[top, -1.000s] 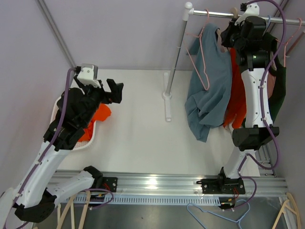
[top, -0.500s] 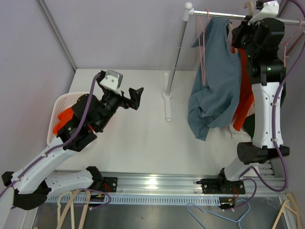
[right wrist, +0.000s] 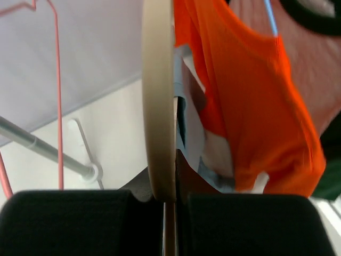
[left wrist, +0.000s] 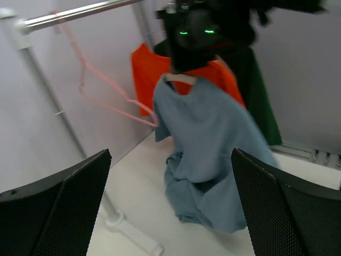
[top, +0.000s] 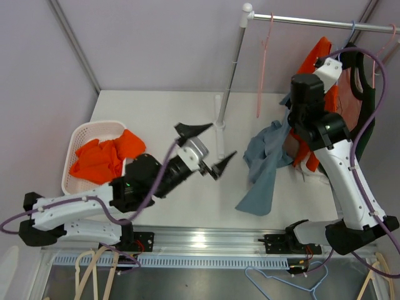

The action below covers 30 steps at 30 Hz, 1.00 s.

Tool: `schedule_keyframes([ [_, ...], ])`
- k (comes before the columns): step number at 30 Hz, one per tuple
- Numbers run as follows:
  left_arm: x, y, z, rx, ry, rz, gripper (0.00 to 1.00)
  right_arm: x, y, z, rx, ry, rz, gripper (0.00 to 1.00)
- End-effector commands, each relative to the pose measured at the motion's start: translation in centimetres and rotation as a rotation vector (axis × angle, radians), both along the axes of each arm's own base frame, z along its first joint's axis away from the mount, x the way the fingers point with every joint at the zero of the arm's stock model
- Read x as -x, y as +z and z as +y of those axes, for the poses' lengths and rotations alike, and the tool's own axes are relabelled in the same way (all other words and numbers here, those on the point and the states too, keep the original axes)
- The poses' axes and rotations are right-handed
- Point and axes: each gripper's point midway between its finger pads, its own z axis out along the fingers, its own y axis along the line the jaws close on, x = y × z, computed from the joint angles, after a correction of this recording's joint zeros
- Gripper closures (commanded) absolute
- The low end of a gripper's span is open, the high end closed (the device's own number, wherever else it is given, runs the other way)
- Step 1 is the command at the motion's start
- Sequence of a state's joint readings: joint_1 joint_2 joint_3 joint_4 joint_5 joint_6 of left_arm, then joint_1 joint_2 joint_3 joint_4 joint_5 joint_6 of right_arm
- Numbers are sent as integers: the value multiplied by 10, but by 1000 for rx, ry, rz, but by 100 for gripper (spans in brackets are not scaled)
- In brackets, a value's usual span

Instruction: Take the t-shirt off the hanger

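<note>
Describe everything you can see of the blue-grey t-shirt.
The blue-grey t-shirt is soft matte cloth with short sleeves, threaded on a pale hanger that the right gripper clamps below the rail. Its collar sits at the top; the lower half sags and crumples onto the white table. An orange garment hangs right behind it.

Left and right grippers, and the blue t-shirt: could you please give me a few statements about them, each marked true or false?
1. The left gripper is open and holds nothing. True.
2. The blue t-shirt lies in the white basket. False: the basket holds orange cloth; the t-shirt hangs from the hanger, its lower end bunched on the table.
3. The right gripper is shut on the hanger. True.
4. The pink hanger on the rail carries a shirt. False: it hangs bare.
</note>
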<state>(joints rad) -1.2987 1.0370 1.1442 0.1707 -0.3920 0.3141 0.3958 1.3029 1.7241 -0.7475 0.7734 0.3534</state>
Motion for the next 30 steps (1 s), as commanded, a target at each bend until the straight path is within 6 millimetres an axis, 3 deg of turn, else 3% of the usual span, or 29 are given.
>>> schedule_keyframes([
  [1,34,-13,-38,-69,-50,-165,0,32,25,-20,-179,-220,-157,100],
  [2,43,-10,-43,-38,-74,-188,0,41,13,-21,-158,-237,-97,100],
  [3,49,-35,-54,-76,-100,-187,1,40,14,-18,-165,-240,-87,100],
  [5,65,-45,-66,-66,-174,-164,0,46,8,-16,-168,-255,-60,100],
  [6,69,-59,-75,-78,-201,-123,0,47,6,-15,-162,-253,-57,100],
  [10,72,-84,-89,-95,-227,-72,0,51,8,-11,-173,-217,-79,100],
  [17,62,-89,-118,-127,-184,-94,3,57,14,-5,-175,-167,-89,100],
  [18,59,-85,-121,-120,-172,-86,11,58,15,-4,-173,-157,-88,100],
  [19,53,-81,-123,-123,-157,-77,42,56,16,-1,-180,-145,-90,100],
  [20,50,-92,-130,-154,-151,-64,57,57,17,0,-181,-136,-92,100],
  [21,47,-86,-133,-147,-142,-50,72,56,18,1,-183,-129,-93,100],
  [22,44,-83,-135,-148,-132,-47,94,56,18,1,-182,-130,-96,100],
  [23,42,-82,-135,-145,-122,-43,99,56,18,2,-179,-126,-94,100],
  [26,47,-82,-134,-148,-153,-21,99,54,18,1,-166,-132,-96,100],
  [30,72,-69,-115,-129,-217,-8,99,46,12,-6,-159,-148,-84,100],
])
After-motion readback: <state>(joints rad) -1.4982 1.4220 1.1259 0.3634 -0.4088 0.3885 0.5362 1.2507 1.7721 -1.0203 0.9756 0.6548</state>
